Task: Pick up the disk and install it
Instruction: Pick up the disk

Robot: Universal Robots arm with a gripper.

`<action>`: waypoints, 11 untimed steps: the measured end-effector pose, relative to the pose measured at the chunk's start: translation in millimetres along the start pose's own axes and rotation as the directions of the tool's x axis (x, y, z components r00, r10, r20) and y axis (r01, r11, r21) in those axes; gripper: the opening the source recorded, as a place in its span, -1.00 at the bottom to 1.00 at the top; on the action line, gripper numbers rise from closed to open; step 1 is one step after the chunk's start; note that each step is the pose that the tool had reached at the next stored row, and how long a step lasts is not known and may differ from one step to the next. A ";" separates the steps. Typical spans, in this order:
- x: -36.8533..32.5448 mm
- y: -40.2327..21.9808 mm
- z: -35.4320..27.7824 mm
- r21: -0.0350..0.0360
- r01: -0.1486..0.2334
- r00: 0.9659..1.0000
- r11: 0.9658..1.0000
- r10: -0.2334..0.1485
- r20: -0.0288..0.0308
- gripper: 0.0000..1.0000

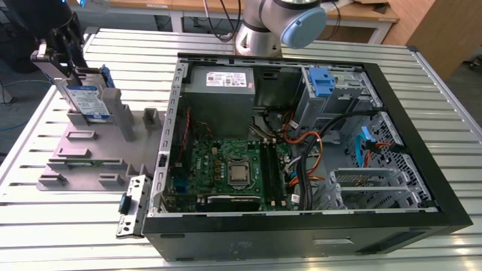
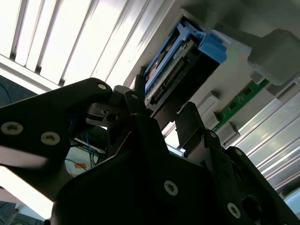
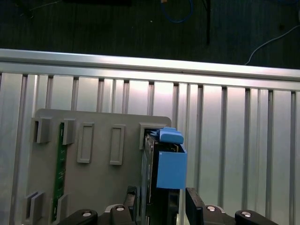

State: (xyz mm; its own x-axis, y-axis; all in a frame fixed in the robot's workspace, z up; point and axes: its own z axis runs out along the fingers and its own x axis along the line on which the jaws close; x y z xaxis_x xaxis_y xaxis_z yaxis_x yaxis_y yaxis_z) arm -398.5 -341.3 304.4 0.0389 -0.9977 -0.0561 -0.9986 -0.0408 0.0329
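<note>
The disk (image 1: 88, 100), silver with a blue-and-white label and blue side rails, stands on edge in a slot of the grey tray (image 1: 83, 152) at the exterior view's left. My gripper (image 1: 74, 76) comes down on it from above. In the first wrist view the disk (image 3: 168, 164) shows edge-on, and the black fingers (image 3: 132, 206) stand open on either side of it. In the second wrist view the gripper (image 2: 164, 110) is open around the near end of the disk (image 2: 180, 56). The disk's lower edge is still down in the tray's slot.
An open computer case (image 1: 421, 169) lies to the exterior view's right of the tray, with a motherboard (image 1: 229, 169), a grey power supply box (image 1: 222, 84), cables and a drive bay holding a blue part (image 1: 321, 82). A green circuit strip (image 3: 58, 164) sits in the tray. The slatted metal table (image 1: 45, 237) ends just beyond the tray.
</note>
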 end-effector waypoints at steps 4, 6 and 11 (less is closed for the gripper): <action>0.0 -0.1 0.0 0.000 0.000 1.000 1.000 0.000 0.000 -0.11; 0.0 -0.1 0.0 0.000 0.000 1.000 1.000 0.000 0.000 -0.11; 0.0 -0.2 0.0 0.000 0.000 1.000 1.000 0.000 0.000 -0.11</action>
State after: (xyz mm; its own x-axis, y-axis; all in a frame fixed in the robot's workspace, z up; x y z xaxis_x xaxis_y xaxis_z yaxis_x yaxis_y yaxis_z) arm -398.3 -341.3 304.5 0.0389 -0.9977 -0.0561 -0.9986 -0.0408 0.0329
